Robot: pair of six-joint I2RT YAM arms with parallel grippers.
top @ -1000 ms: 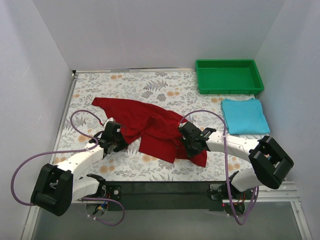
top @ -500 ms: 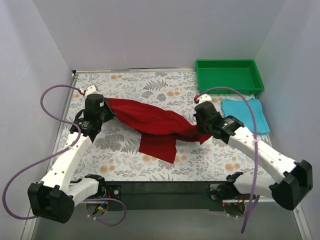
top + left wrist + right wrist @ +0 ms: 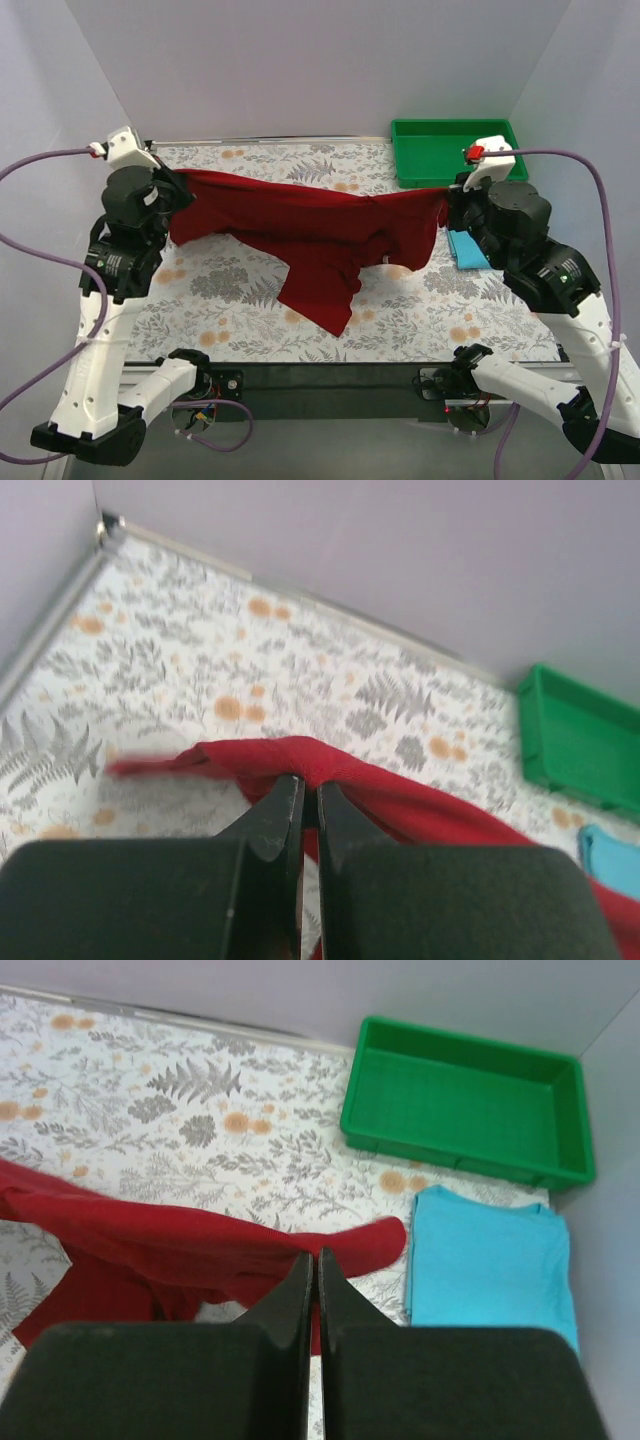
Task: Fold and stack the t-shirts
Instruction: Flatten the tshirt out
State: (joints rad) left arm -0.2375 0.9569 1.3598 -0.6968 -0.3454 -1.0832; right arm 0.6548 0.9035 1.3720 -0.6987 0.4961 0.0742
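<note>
The dark red t-shirt (image 3: 310, 225) hangs stretched in the air between both arms, its lower part drooping to the tablecloth. My left gripper (image 3: 180, 188) is shut on its left end, seen pinched between the jaws in the left wrist view (image 3: 310, 785). My right gripper (image 3: 447, 205) is shut on its right end, also seen in the right wrist view (image 3: 316, 1258). The red cloth (image 3: 150, 1240) runs left from there. The folded turquoise t-shirt (image 3: 490, 1255) lies flat at the right, mostly hidden behind my right arm in the top view (image 3: 462, 250).
A green plastic tray (image 3: 455, 150) stands at the back right corner, also in the right wrist view (image 3: 465, 1100). The floral tablecloth (image 3: 240, 290) covers the table. Walls close in on the left, back and right.
Both arms have risen and spread apart, lifting the red shirt off the table and pulling it taut. One second ago it lay crumpled on the cloth.
</note>
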